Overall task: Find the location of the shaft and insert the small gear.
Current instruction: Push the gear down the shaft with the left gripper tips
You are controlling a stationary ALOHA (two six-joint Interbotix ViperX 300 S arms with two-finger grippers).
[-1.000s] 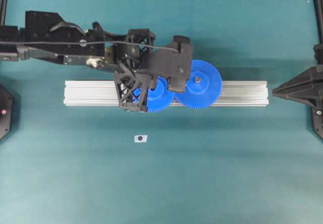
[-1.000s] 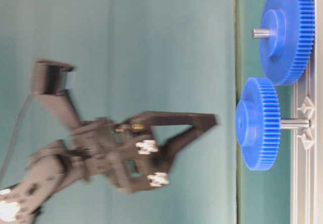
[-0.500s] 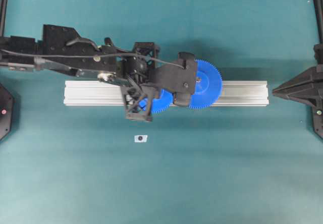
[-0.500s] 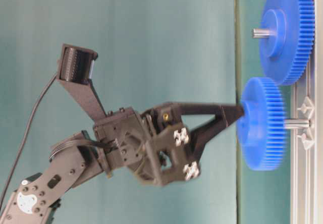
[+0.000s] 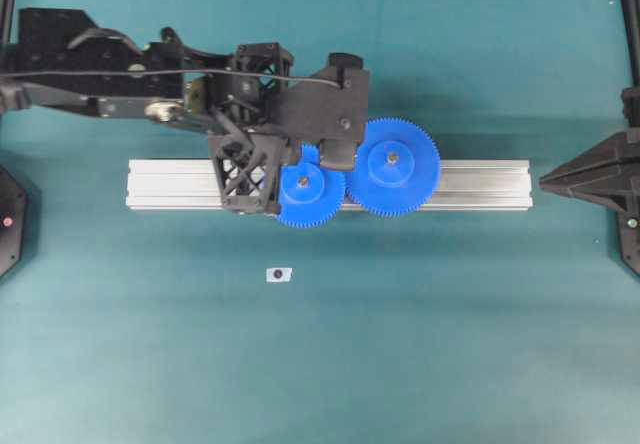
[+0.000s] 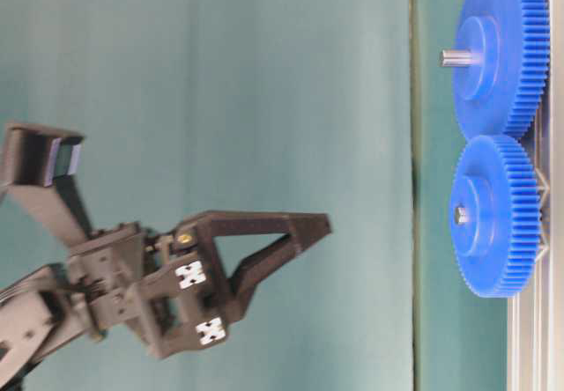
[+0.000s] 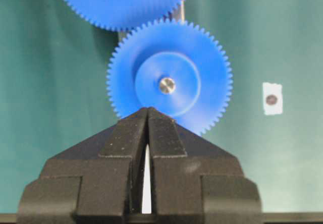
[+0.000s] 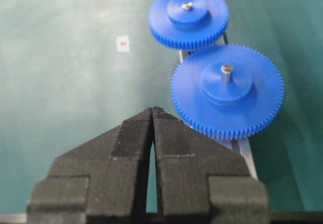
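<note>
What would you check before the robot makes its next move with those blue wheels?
1. Small gear pushed down on the shaft: ok, pin tip shows at the hub.
2. Its teeth meet the larger gear: ok, rims touch.
3. Left gripper clear of the small gear: ok, it is apart from it.
4. Left gripper holds nothing: ok, shut and empty.
5. Right gripper out of the way: ok, shut, at the rail's far end.
6. Gear fully seated against the rail: cannot tell.
</note>
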